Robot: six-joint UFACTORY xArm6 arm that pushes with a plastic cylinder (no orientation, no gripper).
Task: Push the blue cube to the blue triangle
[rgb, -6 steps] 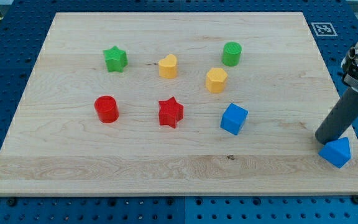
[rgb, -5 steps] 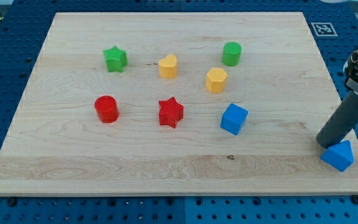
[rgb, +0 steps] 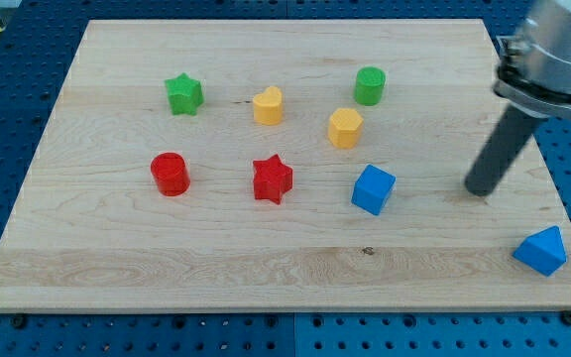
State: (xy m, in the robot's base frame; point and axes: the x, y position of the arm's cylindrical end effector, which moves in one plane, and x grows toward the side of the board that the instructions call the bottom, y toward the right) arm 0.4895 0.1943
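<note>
My tip [rgb: 480,190] rests on the desk [rgb: 117,260], to the view's right of the blue cube [rgb: 373,189] and apart from it, with bare wood between. The blue triangle [rgb: 541,250] sits near the view's bottom right corner, seemingly at the board's very edge, well below my tip. There is no gripper, only the rod.

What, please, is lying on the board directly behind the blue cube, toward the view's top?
Behind the blue cube sits the yellow block, apart from it, with the green cylinder farther back. Nothing rests on the cube. My tip stands to its right, clear of it.
</note>
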